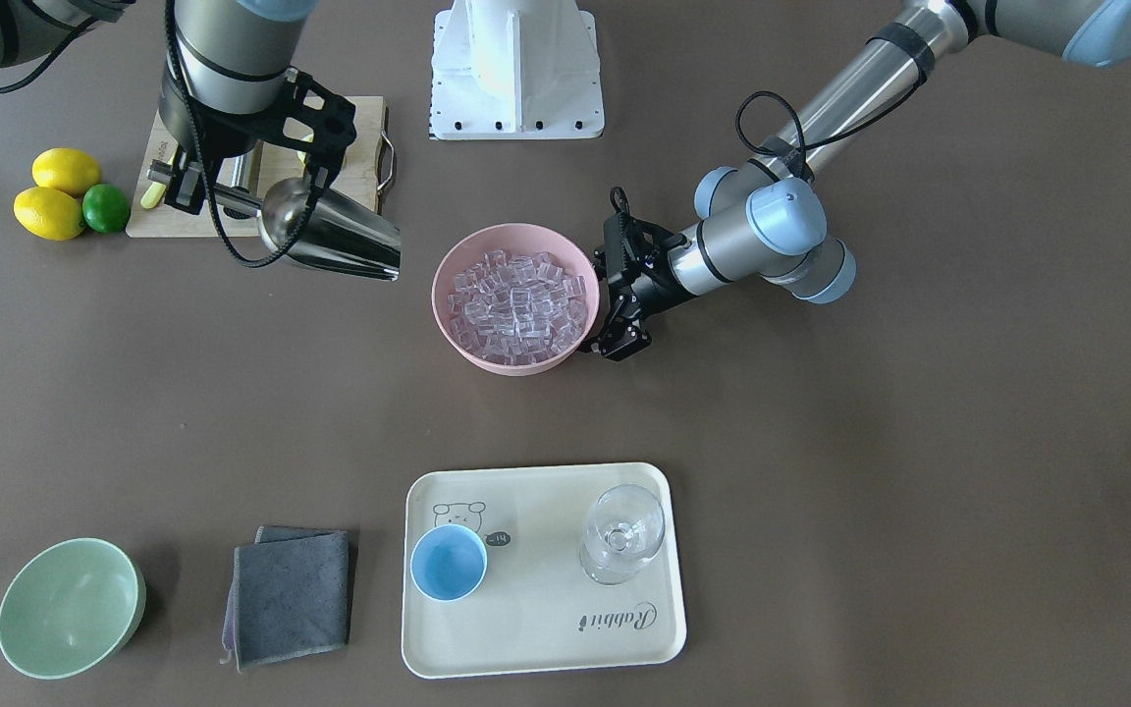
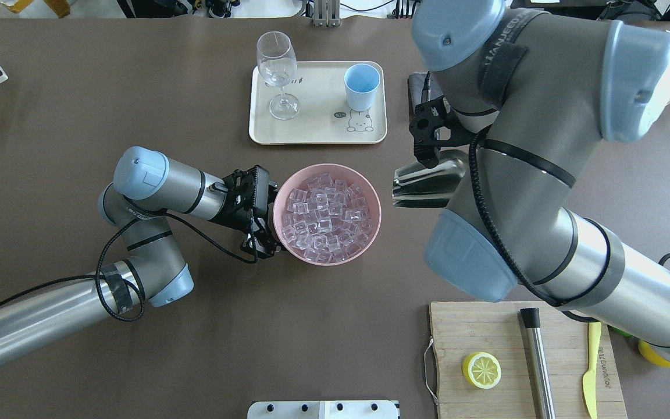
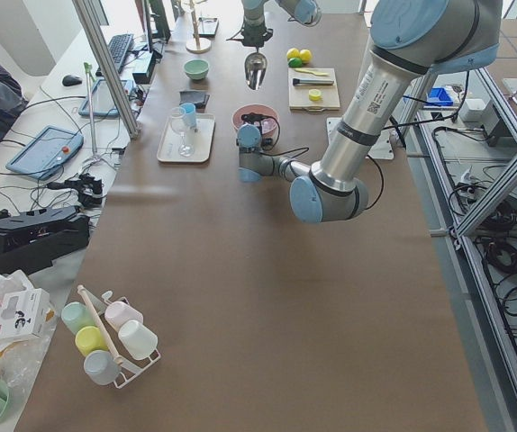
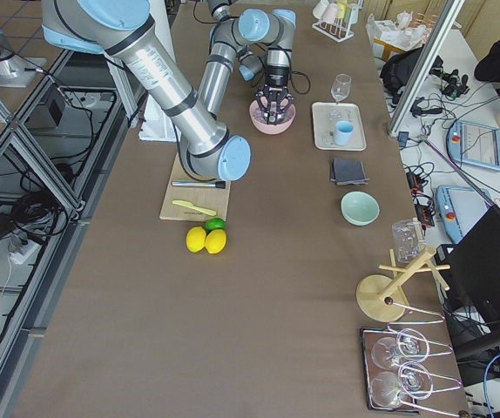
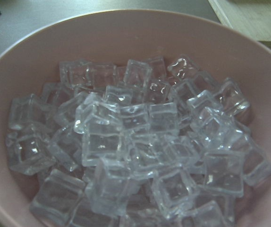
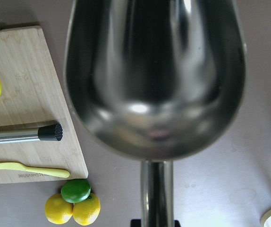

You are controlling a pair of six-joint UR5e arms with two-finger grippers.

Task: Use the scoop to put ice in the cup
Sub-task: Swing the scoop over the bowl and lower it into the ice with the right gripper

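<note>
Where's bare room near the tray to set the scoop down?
Bare table between the pink bowl and the tray, and more beyond the tray's glass side. On the tray, a strip between cup and glass. Tighter by the cloth on the cup side.

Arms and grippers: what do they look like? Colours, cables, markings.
Left arm and right arm: silver-grey tubes, light-blue joint caps, black lettering on the tubes, a black cable looped outside, strapped with black bands. Left gripper and right gripper: black, two-finger, open-framed bodies.
</note>
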